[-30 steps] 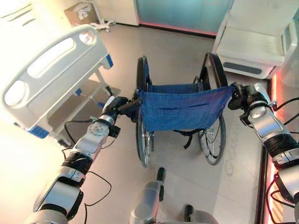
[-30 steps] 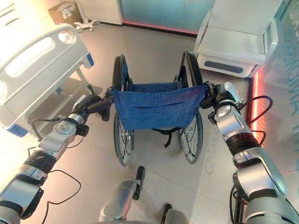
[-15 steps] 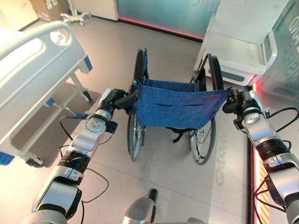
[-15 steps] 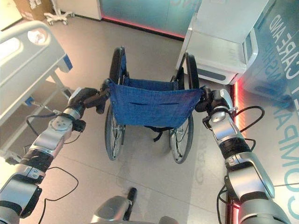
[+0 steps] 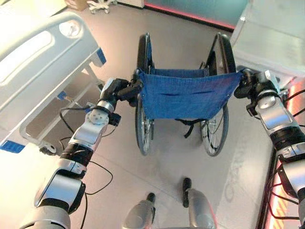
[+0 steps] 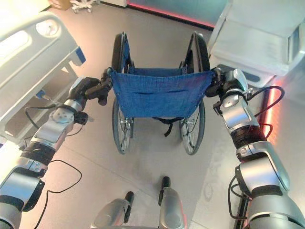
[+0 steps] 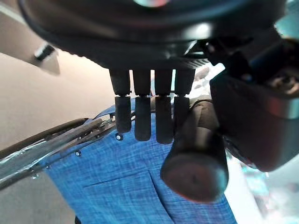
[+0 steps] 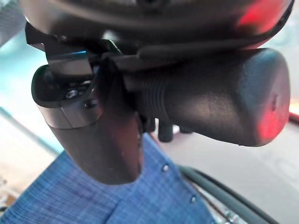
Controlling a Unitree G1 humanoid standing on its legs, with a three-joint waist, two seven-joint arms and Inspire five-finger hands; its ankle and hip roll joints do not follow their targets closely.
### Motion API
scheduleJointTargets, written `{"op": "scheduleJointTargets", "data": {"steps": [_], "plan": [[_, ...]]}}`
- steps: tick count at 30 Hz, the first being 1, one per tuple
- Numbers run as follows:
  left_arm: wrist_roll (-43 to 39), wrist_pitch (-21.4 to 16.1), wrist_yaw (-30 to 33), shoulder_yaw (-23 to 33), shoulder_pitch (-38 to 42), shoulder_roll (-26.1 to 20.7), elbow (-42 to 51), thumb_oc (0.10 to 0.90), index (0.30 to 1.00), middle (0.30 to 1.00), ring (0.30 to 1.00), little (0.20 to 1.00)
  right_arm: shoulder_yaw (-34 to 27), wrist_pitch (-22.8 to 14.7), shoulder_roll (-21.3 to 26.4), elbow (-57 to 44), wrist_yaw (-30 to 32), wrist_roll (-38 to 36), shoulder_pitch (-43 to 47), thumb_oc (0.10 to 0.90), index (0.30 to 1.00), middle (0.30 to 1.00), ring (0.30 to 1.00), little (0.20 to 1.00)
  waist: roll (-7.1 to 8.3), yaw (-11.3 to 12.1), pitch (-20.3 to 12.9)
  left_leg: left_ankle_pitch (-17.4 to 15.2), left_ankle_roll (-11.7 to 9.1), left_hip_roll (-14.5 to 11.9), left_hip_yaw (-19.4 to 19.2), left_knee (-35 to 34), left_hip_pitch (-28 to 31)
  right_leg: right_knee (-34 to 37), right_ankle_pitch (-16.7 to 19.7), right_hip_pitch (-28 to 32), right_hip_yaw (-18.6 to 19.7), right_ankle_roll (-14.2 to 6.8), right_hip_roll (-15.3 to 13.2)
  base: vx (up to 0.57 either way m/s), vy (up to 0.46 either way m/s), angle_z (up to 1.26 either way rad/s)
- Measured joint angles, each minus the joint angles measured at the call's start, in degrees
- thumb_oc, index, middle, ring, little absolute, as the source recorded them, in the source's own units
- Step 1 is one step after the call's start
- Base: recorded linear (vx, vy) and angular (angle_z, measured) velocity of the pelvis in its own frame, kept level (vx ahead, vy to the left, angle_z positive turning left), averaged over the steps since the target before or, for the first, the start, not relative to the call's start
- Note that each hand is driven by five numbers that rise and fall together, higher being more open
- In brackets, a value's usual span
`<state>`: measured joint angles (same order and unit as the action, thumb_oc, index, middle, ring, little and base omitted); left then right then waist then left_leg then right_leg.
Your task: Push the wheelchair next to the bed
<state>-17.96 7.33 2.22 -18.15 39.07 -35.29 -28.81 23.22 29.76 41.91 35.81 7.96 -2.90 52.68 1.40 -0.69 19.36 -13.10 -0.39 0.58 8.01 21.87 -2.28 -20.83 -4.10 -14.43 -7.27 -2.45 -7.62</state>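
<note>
The wheelchair [image 5: 188, 93] stands in front of me with its blue cloth backrest facing me and its big wheels on the floor. My left hand [image 5: 116, 90] is shut on the left push handle [image 7: 194, 172], fingers [image 7: 140, 116] curled over the dark grip. At the other side, my right hand [image 5: 252, 86] is shut on the right push handle [image 8: 219, 100], with the thumb [image 8: 93, 135] wrapped below it. The white hospital bed [image 5: 38, 71] lies to the left, its footboard a short way from the wheelchair's left wheel.
A white armchair-like seat [image 5: 271, 38] stands close to the wheelchair's right wheel. A red light strip [image 6: 271, 102] runs along the floor on the right. At the far back left are a wheeled stand base [image 5: 100, 5] and a cardboard box [image 6: 59, 4].
The whole picture has swung, so the camera has moved. Both hands keep their hold on the push handles, and the wheelchair stays between them.
</note>
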Motion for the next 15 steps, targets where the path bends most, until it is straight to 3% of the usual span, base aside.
{"op": "scheduleJointTargets", "data": {"steps": [2,4,6,7,8,9,10,11,12,13,15], "plan": [[-0.9,0.0,0.1,-0.2,-1.5,0.3,0.3,0.4,0.3,0.3,0.3,0.3,0.0,0.0,0.3,-1.4,0.0,0.3,-1.9,0.4,0.3,0.3,0.3,0.3,-1.17,0.1,-0.9,-2.4,-0.4,-4.0,-4.1,6.5,1.7,-1.0,-2.4,1.8,-2.2,1.6,1.1,0.56,-0.206,0.35],[-1.0,0.0,0.7,-1.3,-2.3,1.2,0.5,0.4,0.3,0.3,0.3,0.3,-0.1,0.0,0.8,-1.9,0.0,0.4,-3.9,0.4,0.3,0.3,0.3,0.3,-1.06,-0.1,-2.3,0.9,-5.2,-5.3,-4.9,7.3,3.0,-1.0,-4.8,3.6,-3.7,1.9,2.1,0.6,-0.252,0.52],[-1.5,0.0,1.4,-1.6,-2.9,1.4,0.1,0.4,0.3,0.3,0.3,0.3,-0.1,0.0,-0.4,-1.4,0.1,0.7,-3.9,0.4,0.3,0.3,0.3,0.3,-1.06,1.1,-2.4,3.4,-4.0,-5.5,-5.0,13.1,1.0,0.5,-4.5,5.6,-2.4,2.4,3.0,0.57,-0.167,-0.01],[-1.7,-0.9,1.5,-1.5,-3.3,2.3,-1.3,0.4,0.3,0.3,0.3,0.3,-0.2,-0.3,-1.8,-0.4,0.9,1.8,-4.5,0.4,0.3,0.3,0.3,0.3,-0.15,1.9,-2.2,1.8,-4.1,-4.2,-5.9,14.4,-2.5,3.9,-4.4,8.9,-0.5,3.1,3.8,0.4,-0.036,0.04],[-1.8,-1.1,1.6,-1.6,-3.3,2.7,-1.6,0.4,0.3,0.3,0.3,0.3,-0.4,-0.3,-2.1,0.1,1.1,1.8,-4.7,0.4,0.3,0.3,0.3,0.3,0.39,1.9,-1.9,2.0,-3.7,-3.1,-6.3,11.6,-3.2,5.8,-3.7,10.6,-0.3,2.9,3.8,0.64,-0.012,0.08],[-1.9,-1.6,1.7,-1.9,-3.7,3.3,-2.4,0.4,0.3,0.3,0.3,0.3,-0.4,-0.3,-2.7,1.0,1.4,1.8,-5.2,0.4,0.3,0.3,0.3,0.3,0.68,2.9,-2.0,2.1,-3.6,-0.9,-7.4,4.3,-4.6,9.5,-3.0,14.0,0.4,2.9,4.4,0.6,0.024,-0.15],[-1.9,-2.2,1.7,-2.0,-4.8,3.5,-2.5,0.4,0.3,0.3,0.3,0.3,-0.3,-0.3,-3.3,1.6,1.6,2.0,-5.5,0.4,0.3,0.3,0.3,0.3,0.19,3.8,-2.0,2.7,-3.4,0.3,-8.2,-2.8,-5.9,12.6,-2.8,16.9,1.1,3.2,5.3,0.72,0.05,-0.43],[-1.9,-2.7,1.6,-2.1,-5.4,3.7,-2.5,0.4,0.3,0.3,0.3,0.3,-0.3,-0.3,-3.3,1.6,1.9,2.0,-6.1,0.4,0.3,0.3,0.3,0.3,-0.8,5.0,-1.5,5.8,-2.8,0.9,-8.6,-9.7,-6.6,14.6,-2.6,19.9,1.9,3.4,6.7,0.58,0.081,-0.5],[-1.9,-2.8,1.5,-2.1,-5.9,3.7,-2.2,0.4,0.3,0.3,0.3,0.3,-0.3,-0.3,-3.1,1.6,1.9,2.0,-6.5,0.4,0.3,0.3,0.3,0.3,-1.74,5.5,-1.5,7.7,-3.7,0.7,-8.1,-12.7,-7.4,15.7,-2.8,21.2,2.5,3.4,7.7,0.59,0.148,-0.7],[-1.9,-2.8,1.4,-1.5,-7.3,3.5,-0.7,0.4,0.3,0.3,0.3,0.3,-0.1,-0.3,-2.3,0.8,1.7,1.9,-7.0,0.4,0.3,0.3,0.3,0.3,-3.67,7.1,-1.4,11.4,-5.6,-0.5,-7.9,-18.8,-9.3,16.4,-3.5,23.2,3.7,4.0,9.7,0.41,0.174,-0.66],[-2.0,-2.9,1.3,-0.2,-9.6,2.6,2.3,0.4,0.3,0.3,0.3,0.3,0.0,-0.6,-1.5,-0.9,0.7,1.8,-7.5,0.4,0.3,0.3,0.3,0.3,-5.23,9.5,-1.6,12.1,-6.0,-2.1,-8.4,-20.8,-12.9,15.5,-4.8,23.7,5.3,3.9,10.3,0.31,0.193,-1.01]]}}
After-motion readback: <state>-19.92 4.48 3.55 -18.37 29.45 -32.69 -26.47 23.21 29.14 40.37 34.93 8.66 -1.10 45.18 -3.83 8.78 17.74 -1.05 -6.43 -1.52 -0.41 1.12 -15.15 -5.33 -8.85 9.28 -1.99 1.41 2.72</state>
